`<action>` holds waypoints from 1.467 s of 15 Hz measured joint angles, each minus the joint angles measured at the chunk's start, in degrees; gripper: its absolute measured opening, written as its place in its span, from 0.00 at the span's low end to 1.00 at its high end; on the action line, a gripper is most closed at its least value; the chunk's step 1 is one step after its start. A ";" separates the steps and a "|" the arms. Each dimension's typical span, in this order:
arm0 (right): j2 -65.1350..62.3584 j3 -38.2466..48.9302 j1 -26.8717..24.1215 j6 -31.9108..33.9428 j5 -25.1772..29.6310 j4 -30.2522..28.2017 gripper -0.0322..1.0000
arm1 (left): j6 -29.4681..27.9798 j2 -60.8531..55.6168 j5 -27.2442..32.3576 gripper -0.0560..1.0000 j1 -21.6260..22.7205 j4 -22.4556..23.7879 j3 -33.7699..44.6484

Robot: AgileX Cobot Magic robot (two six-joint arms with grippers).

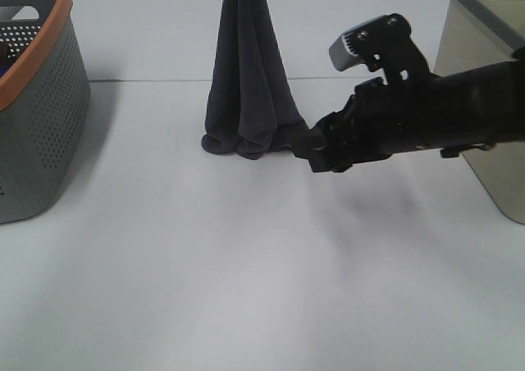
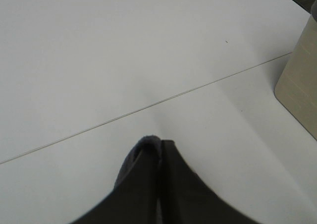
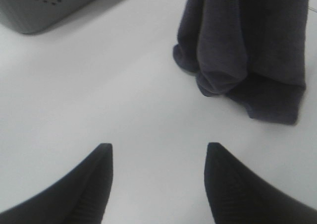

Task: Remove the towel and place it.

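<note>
Toward the far middle of the white worktop, in the high view, the towel is hanging as a narrow charcoal cone from above the picture's top. Its lower folds are bunching and touching the worktop on the near side of the seam line. The right gripper is reaching in low from the right edge, its tip sitting just beside the towel's lower hem; whether it is touching the cloth cannot be told from here. A grey basket with an orange rim is standing at the left edge, and a beige basket is standing at the right edge.

Over the worktop, in the left wrist view, the left gripper is pressing its dark fingers together, clenching a fold of the towel that is peeping out at the tips. The beige basket is showing well off to one side.

Low over the worktop, in the right wrist view, the right gripper is holding its two fingers wide apart, released and grasping nothing. The towel is dangling ahead of the fingertips, apart from them, its bottom folds lying on the worktop, with the grey basket farther off
</note>
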 joint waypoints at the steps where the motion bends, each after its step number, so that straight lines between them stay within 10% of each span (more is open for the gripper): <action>1: 4.07 -3.21 0.52 1.38 -2.52 0.11 0.58 | 0.11 0.00 0.23 0.05 0.00 0.00 0.00; 22: 32.31 -29.85 0.80 6.88 -3.27 0.92 0.55 | 0.06 0.00 -0.23 0.05 0.00 -0.34 0.00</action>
